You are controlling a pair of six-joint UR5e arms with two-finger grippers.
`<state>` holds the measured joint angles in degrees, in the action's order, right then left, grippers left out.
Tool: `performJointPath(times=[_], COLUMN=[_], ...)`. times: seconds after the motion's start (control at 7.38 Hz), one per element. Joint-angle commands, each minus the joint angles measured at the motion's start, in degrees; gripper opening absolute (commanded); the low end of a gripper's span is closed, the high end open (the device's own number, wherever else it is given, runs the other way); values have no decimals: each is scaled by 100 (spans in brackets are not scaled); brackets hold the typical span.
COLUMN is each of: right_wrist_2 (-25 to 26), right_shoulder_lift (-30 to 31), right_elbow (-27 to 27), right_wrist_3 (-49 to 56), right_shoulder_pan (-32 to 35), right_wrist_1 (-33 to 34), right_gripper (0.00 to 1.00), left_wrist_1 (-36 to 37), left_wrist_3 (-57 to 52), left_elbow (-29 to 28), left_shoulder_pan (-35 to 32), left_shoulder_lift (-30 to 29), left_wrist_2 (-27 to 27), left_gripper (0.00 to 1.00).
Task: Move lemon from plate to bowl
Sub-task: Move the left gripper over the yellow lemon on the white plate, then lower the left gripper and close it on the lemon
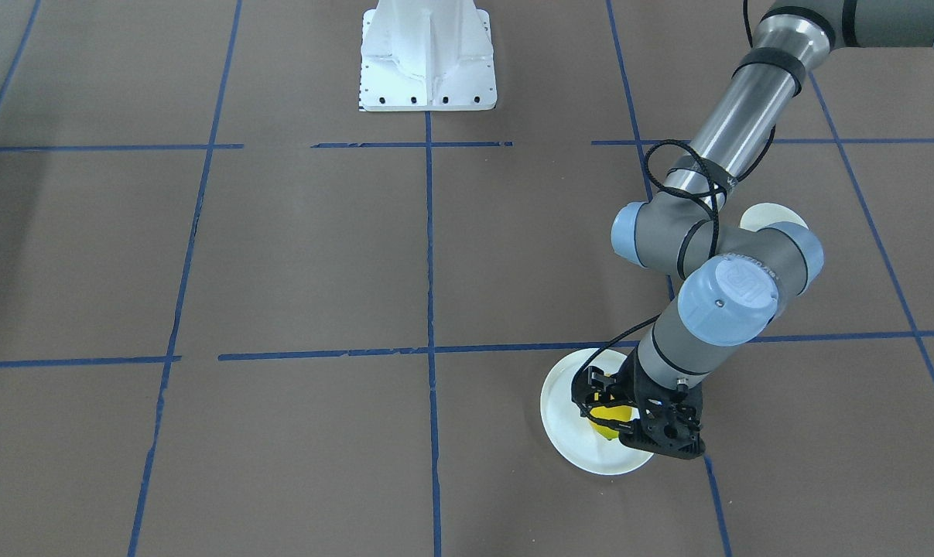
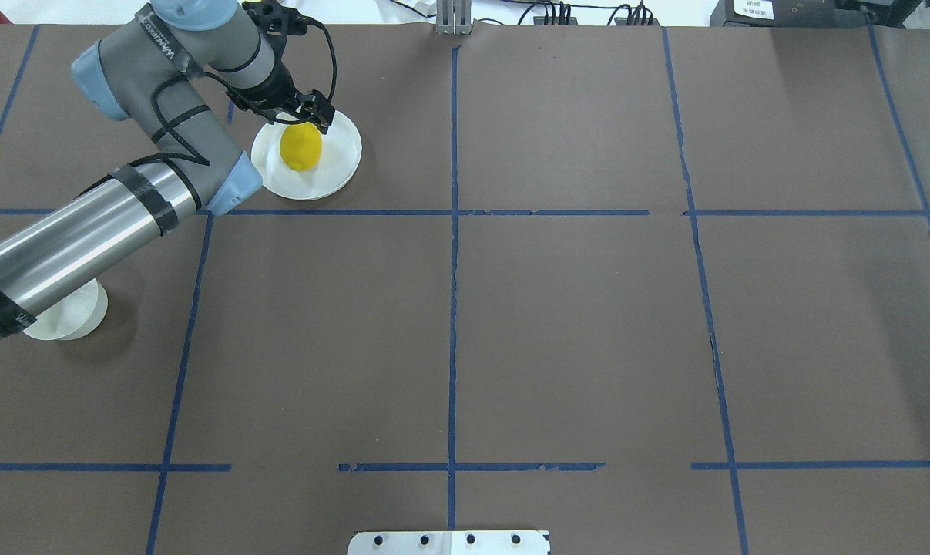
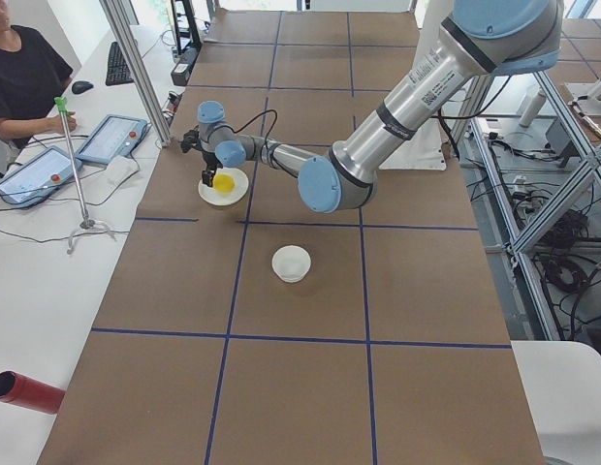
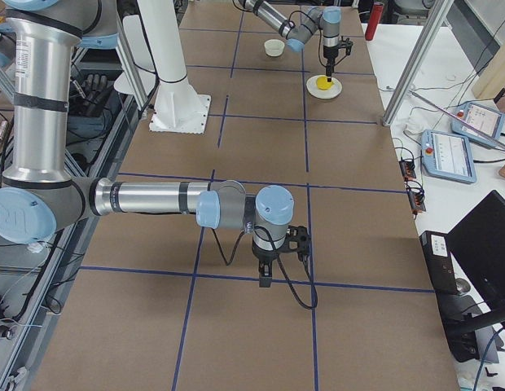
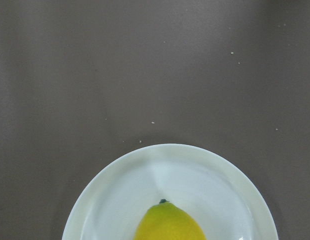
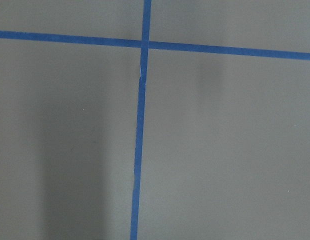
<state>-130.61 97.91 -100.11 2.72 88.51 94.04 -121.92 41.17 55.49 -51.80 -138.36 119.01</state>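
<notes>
The yellow lemon [image 2: 300,146] lies on the flat white plate [image 2: 337,154] at the far left of the table. My left gripper [image 2: 303,116] hangs just above the lemon's far end, with its fingers spread to either side of the fruit, open. In the front view it stands over the lemon [image 1: 610,420] on the plate [image 1: 563,402]. The left wrist view shows the lemon's tip [image 5: 169,222] and the plate [image 5: 125,190]. The small bowl [image 2: 68,316] stands nearer the robot, partly hidden under my left arm. My right gripper [image 4: 265,279] points down over bare table; I cannot tell whether it is open or shut.
The white robot base mount [image 1: 428,58] sits at the table's middle edge. Blue tape lines [image 6: 140,125] cross the brown table. An operator [image 3: 24,68] and tablets [image 3: 111,139] are on a side table past the plate. A red cylinder [image 3: 24,390] lies there too.
</notes>
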Motion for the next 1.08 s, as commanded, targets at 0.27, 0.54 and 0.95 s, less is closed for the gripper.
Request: performJointPath(times=[0.27, 0.54, 0.95], right_wrist_2=[0, 0, 0], right_shoulder_lift=[0, 0, 0], right_elbow=[0, 0, 0], right_wrist_3=[0, 0, 0], right_shoulder_pan=[0, 0, 0], right_wrist_1=[0, 0, 0], right_gripper=[100, 100, 100], left_wrist_1=[-201, -271, -175], left_wrist_3=[23, 23, 40], left_elbow=[-222, -275, -171], left_shoulder_pan=[144, 144, 57], left_shoulder_lift=[29, 29, 37], left_wrist_2=[-18, -18, 52], left_gripper=[99, 81, 0])
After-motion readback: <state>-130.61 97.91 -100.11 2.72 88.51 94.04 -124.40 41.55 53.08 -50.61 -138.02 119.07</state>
